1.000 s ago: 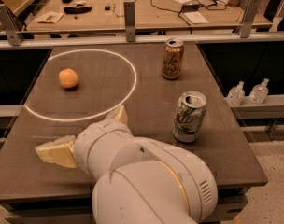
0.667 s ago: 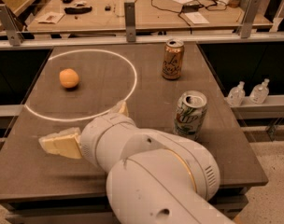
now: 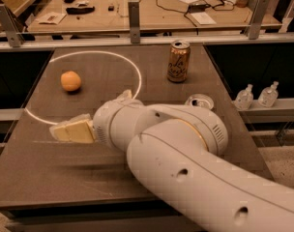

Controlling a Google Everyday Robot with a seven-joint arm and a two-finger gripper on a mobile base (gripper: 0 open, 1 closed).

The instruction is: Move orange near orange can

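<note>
The table (image 3: 152, 88) is a dark, matte grey-brown slab that fills the middle of the frame, with a thin white ring (image 3: 96, 52) drawn on its left half. The orange (image 3: 70, 80) sits inside that ring, left of centre in the frame, on its own and touching nothing. The orange can (image 3: 178, 61) stands upright outside the ring, toward the upper middle right, well apart from the fruit.

The white arm (image 3: 185, 149) sweeps in from the lower right corner and bends across the table's near half. The gripper (image 3: 65, 129), cream-coloured, lies low over the table at the left centre, below the orange and right at the ring's near arc. Nothing shows in its grasp, and from this angle I cannot tell whether it is spread or pressed together.

Just behind the arm's elbow, right of centre, a silver can top (image 3: 199, 101) peeks out; the body is hidden, so it is probably a second can.

A metal rail with upright posts (image 3: 134, 16) runs along the table's far edge. Beyond it, across the top of the frame, is a pale wooden workbench (image 3: 137, 6) strewn with cables and small items. Two small clear bottles (image 3: 256, 95) stand on a ledge at the right, and speckled floor (image 3: 282, 153) shows beneath them.
</note>
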